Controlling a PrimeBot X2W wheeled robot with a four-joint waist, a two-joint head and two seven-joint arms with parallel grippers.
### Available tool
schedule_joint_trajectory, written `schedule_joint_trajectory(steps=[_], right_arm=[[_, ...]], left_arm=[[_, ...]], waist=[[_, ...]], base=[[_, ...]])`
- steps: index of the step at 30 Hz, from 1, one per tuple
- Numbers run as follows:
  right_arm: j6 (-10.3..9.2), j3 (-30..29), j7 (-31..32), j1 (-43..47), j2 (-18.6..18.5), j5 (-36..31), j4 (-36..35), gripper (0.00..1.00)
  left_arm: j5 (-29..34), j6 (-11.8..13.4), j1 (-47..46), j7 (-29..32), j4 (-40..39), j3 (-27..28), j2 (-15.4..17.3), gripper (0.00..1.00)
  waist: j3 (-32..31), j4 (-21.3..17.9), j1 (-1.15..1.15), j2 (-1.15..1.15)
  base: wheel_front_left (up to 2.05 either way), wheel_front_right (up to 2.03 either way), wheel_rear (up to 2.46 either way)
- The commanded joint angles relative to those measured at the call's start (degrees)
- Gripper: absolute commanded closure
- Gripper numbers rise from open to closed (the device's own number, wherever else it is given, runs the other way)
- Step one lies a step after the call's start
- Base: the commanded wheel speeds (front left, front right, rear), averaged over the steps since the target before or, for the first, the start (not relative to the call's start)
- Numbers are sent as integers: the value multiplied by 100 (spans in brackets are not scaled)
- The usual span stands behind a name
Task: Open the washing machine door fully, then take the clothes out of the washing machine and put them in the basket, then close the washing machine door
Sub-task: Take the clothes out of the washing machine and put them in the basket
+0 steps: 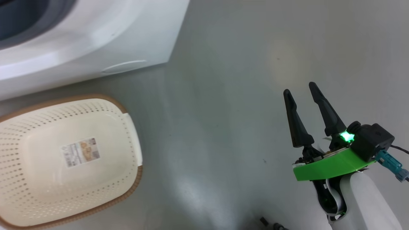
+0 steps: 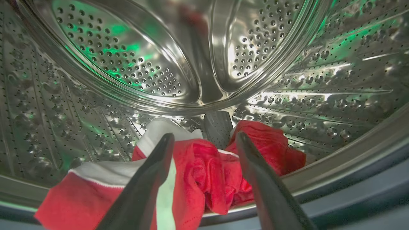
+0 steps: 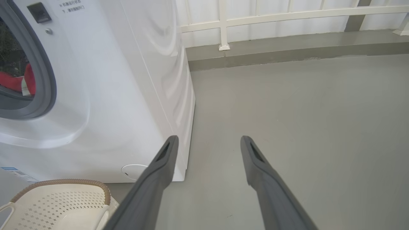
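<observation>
1. The left gripper [image 2: 204, 135] is seen inside the steel drum [image 2: 127, 64], its jaws spread wide with nothing clamped between them.
2. The clothes [image 2: 204, 172], red with white trim, are heaped at 6 o'clock on the drum's bottom, directly ahead of and between the two fingers; whether the tips touch the fabric cannot be told.
3. One red-and-white fold is draped over the drum's lip towards 7 o'clock in the left wrist view.
4. The right gripper [image 1: 299, 87] is held at 4 o'clock in the head view, jaws wide apart and empty, above bare floor [image 1: 223, 111], well apart from the washing machine [image 1: 96, 38].
5. The basket [image 1: 64, 159] is set on the floor at 8 o'clock in the head view, just in front of the machine, with a paper label [image 1: 81, 152] on its bottom.
6. The floor is smooth, grey and glossy; a white railing [image 3: 287, 16] is seen at 12 o'clock in the right wrist view.
</observation>
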Motion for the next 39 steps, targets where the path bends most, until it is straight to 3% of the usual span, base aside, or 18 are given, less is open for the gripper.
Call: schedule_joint_trajectory(steps=[1,9,15,16,17,18,28,39], right_arm=[[20,133,-35,-14,-55,38,-140,0],[20,232,-35,-82,-55,100,-134,0],[20,246,-36,-106,-55,117,-141,0],[20,244,-36,-106,-55,116,-140,0],[20,244,-36,-106,-55,113,-139,0],[20,245,-36,-107,-55,113,-138,0],[20,244,-36,-138,-55,39,-114,0],[20,192,-36,-41,-55,-192,-57,0]], left_arm=[[29,-15,-131,69,-74,77,347,0],[110,-20,-634,835,429,-55,669,0],[171,21,-839,1188,602,-182,722,0],[181,22,-854,1241,626,-210,717,40],[183,16,-865,1292,646,-233,707,66],[186,18,-872,1316,652,-253,696,100],[165,50,-797,1366,612,-377,620,100],[-69,90,-347,705,175,-307,376,100]], waist=[[135,-132,0,0],[244,-262,0,0],[277,-274,0,0],[275,-269,0,0],[272,-263,0,0],[271,-257,0,0],[214,-201,0,0],[-156,15,0,0]], base=[[0,0,0],[0,0,0],[0,0,0],[0,0,0],[0,0,0],[0,0,0],[0,0,0],[0,0,0]])
